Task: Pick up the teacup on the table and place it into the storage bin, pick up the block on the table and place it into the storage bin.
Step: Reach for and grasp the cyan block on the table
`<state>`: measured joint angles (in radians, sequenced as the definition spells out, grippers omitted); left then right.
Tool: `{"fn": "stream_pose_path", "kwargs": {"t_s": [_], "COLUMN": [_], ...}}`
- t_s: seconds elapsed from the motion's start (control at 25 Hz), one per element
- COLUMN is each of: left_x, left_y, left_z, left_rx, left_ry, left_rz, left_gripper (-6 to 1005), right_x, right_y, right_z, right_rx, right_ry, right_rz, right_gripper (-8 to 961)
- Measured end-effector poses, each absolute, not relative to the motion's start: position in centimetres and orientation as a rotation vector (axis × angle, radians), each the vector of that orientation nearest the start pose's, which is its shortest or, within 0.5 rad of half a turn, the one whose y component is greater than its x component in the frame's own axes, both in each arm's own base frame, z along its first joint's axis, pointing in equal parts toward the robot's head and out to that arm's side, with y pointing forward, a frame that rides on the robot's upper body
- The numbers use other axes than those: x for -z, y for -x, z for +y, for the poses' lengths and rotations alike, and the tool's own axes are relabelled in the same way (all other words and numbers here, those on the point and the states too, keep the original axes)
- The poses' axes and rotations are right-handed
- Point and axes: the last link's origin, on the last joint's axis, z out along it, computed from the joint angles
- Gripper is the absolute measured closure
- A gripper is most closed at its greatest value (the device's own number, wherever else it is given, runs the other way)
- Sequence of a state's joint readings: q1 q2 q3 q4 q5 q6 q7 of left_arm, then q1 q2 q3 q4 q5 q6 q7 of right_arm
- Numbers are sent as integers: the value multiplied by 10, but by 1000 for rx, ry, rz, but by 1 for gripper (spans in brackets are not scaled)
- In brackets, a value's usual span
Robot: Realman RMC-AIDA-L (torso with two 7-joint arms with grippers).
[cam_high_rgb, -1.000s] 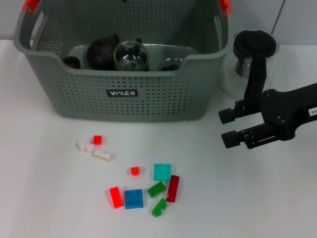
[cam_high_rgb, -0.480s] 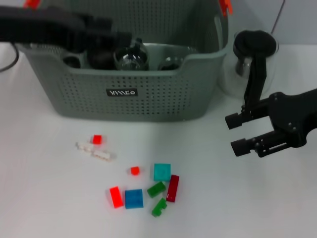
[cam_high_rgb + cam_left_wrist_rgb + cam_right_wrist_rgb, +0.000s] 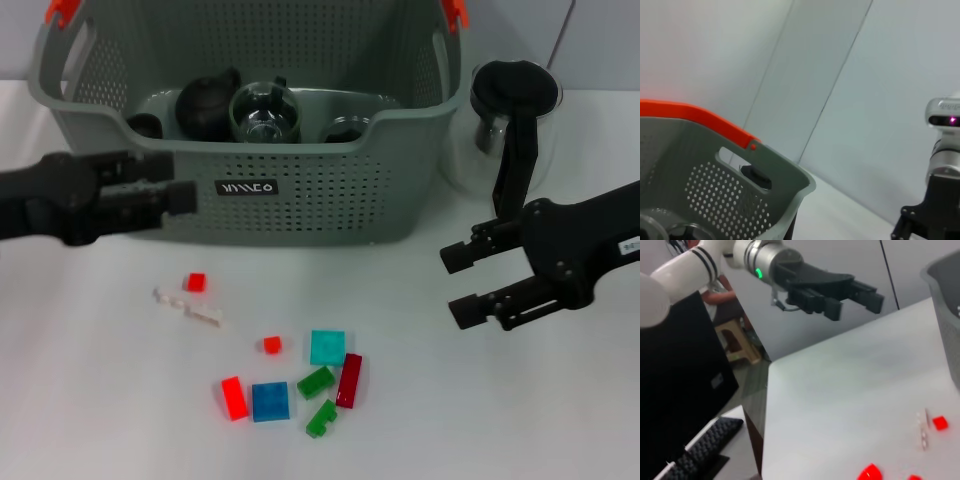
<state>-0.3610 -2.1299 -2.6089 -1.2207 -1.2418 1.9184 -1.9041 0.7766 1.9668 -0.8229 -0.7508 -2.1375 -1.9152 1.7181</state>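
My left claw (image 3: 185, 195) hangs empty, partly open, before the storage bin (image 3: 300, 200), my right claw (image 3: 462, 283) spread, ready for the blocks (image 3: 327, 347) on the surface (image 3: 100, 400).

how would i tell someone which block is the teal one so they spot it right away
Start at the storage bin and look down the table toward the robot to the block cluster. The teal block is the pale square at its top right, left of the dark red bar; the blue square is darker.

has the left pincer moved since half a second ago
Yes. The left pincer has moved from over the storage bin rim to its front wall, beside the label.
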Motion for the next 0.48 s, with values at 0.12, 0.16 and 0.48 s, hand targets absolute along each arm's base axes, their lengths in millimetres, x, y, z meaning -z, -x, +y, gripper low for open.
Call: {"fn": "stream_pose_path", "kwargs": {"t_s": [0.12,0.16,0.48], "left_x": [-95,-94,-91], "left_y": [259,262,279], "left_z": [279,278,275], "left_rx": [918,924,917], "left_ry": [2593,2591,2597], "left_rz": [-890,-901,-949], "left_gripper": [329,327,188], "right_x": [-27,-24,-17], "right_y": [-179,-177,-163], "right_z": [350,351,357], "right_rx": [-366,-349,-267], "right_ry": [3253,3259,3272], "right_rz": [592,594,623], "right_gripper": [184,183,153]}}
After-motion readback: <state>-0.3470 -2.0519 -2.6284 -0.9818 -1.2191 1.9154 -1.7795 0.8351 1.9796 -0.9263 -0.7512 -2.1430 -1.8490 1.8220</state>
